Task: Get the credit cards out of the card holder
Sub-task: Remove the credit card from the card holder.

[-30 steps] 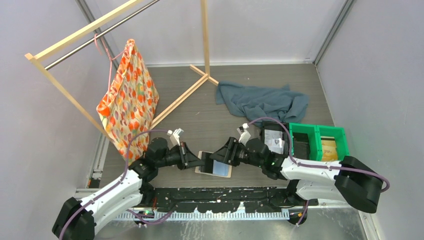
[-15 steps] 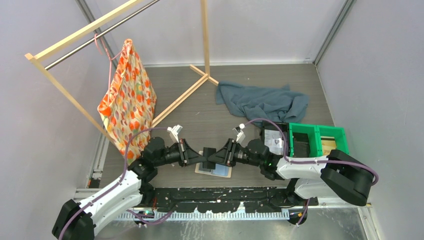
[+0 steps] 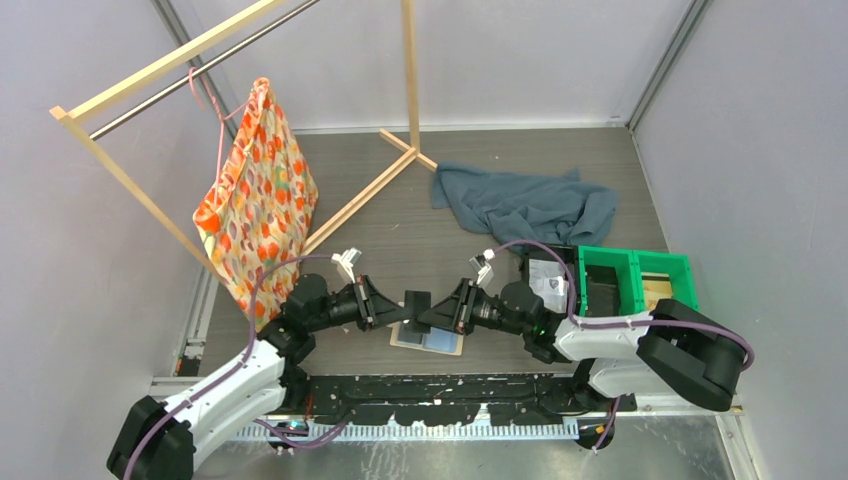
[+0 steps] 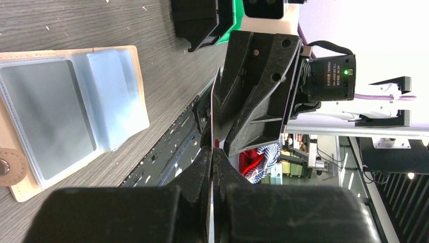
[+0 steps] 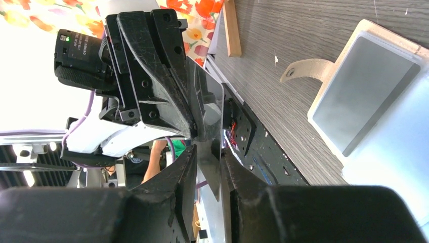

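Observation:
The tan card holder (image 3: 430,339) lies open and flat on the table, its pale blue-grey pockets (image 4: 71,109) facing up and its side tab (image 5: 303,70) out on the wood. Above it my left gripper (image 3: 398,304) is shut on a dark credit card (image 3: 414,301), seen edge-on (image 4: 214,114) in the left wrist view. My right gripper (image 3: 434,311) faces it from the right. The card's far end (image 5: 211,114) sits between the right jaws, which stand narrowly apart: the card lies against one finger (image 5: 238,177) with a gap to the other.
Green bins (image 3: 634,280) and a black tray (image 3: 548,280) holding a pale item stand at the right. A blue-grey cloth (image 3: 525,200) lies behind. A patterned bag (image 3: 258,200) hangs on a wooden rack (image 3: 150,75) at the left.
Both grippers have lifted off the holder and met above it. The right gripper has stayed over the card's free end, its jaws narrowing. The left grip is unchanged.

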Available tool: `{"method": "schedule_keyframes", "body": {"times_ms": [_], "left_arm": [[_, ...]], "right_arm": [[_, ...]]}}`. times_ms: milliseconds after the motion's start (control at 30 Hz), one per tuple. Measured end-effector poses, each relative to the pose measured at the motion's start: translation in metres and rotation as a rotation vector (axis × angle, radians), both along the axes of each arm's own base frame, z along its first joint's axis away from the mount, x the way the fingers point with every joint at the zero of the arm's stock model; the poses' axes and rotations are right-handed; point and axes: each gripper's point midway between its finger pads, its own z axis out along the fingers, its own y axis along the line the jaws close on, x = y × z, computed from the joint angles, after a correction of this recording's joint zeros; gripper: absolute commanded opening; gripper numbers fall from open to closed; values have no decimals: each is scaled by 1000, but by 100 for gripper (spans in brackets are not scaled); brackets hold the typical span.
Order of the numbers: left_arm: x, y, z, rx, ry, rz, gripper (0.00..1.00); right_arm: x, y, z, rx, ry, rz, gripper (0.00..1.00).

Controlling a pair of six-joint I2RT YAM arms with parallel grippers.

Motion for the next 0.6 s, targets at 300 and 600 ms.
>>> {"method": "schedule_keyframes", "body": {"times_ms": [300, 600], "left_arm": [[2, 1, 1, -7, -4, 7, 1], [2, 1, -5, 10, 9, 4, 47]], "right_arm": [[3, -2, 4, 25, 6, -13, 1], [9, -5, 6, 28, 19, -48, 1]]}}
